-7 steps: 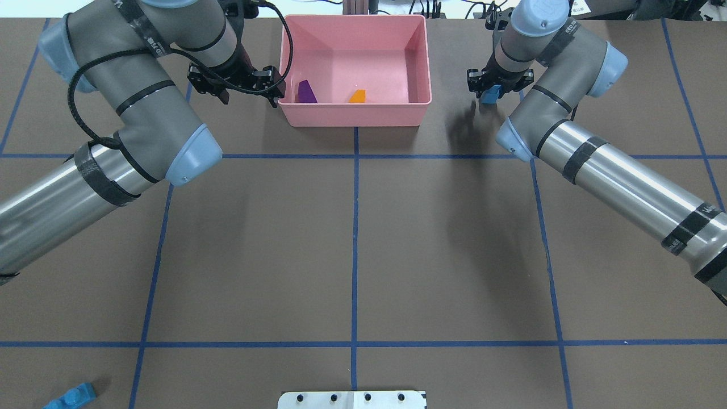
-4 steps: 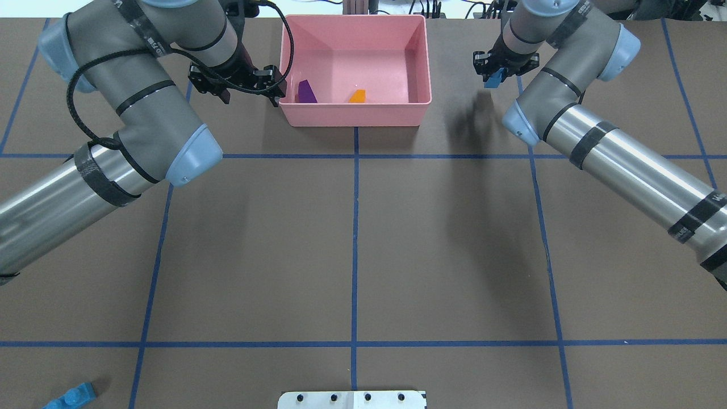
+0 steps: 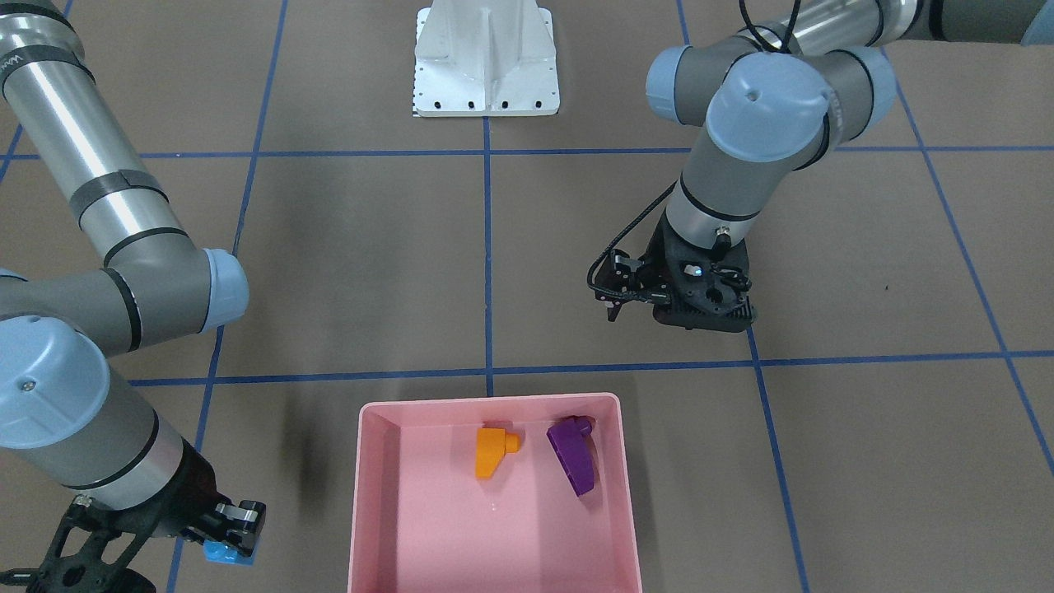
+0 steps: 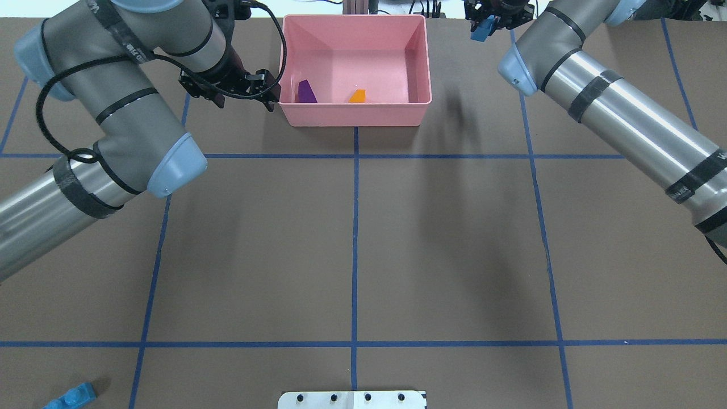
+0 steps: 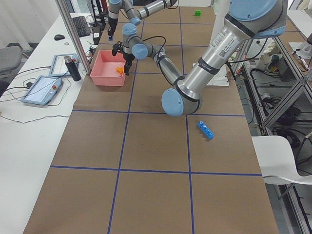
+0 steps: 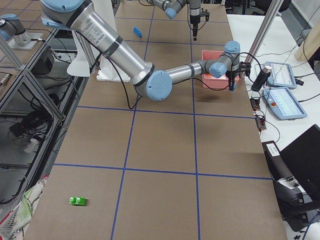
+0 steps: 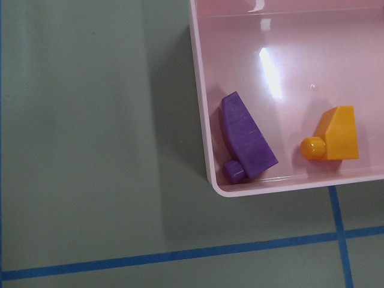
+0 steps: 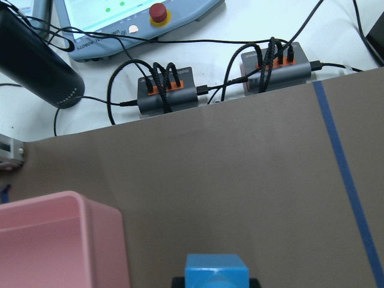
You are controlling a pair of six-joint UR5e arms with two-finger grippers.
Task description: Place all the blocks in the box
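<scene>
The pink box point(image 4: 352, 116) stands at the table's far middle and shows in the front view point(image 3: 490, 399). A purple sloped block point(image 4: 306, 92) and an orange block point(image 4: 357, 96) lie inside, near its robot-side wall; the left wrist view shows both, purple point(image 7: 247, 137) and orange point(image 7: 339, 134). My left gripper point(image 4: 272, 92) is open and empty beside the box's left wall. My right gripper point(image 4: 485, 25) is shut on the small light-blue block point(image 4: 483, 31), raised right of the box's far corner. The long light-blue block point(image 4: 71, 396) lies at the near left. The green block point(image 6: 77, 201) lies at the near right.
The white robot base point(image 4: 352, 399) sits at the near middle edge. Beyond the table's far edge are cable hubs point(image 8: 168, 90), a control tablet point(image 8: 138, 18) and a black cylinder point(image 8: 36, 72). Blue tape lines grid the brown table.
My right gripper has carried the small light-blue block up and toward the table's far edge, slightly leftward toward the box. My left arm has shifted slightly left; its gripper stays beside the box.
</scene>
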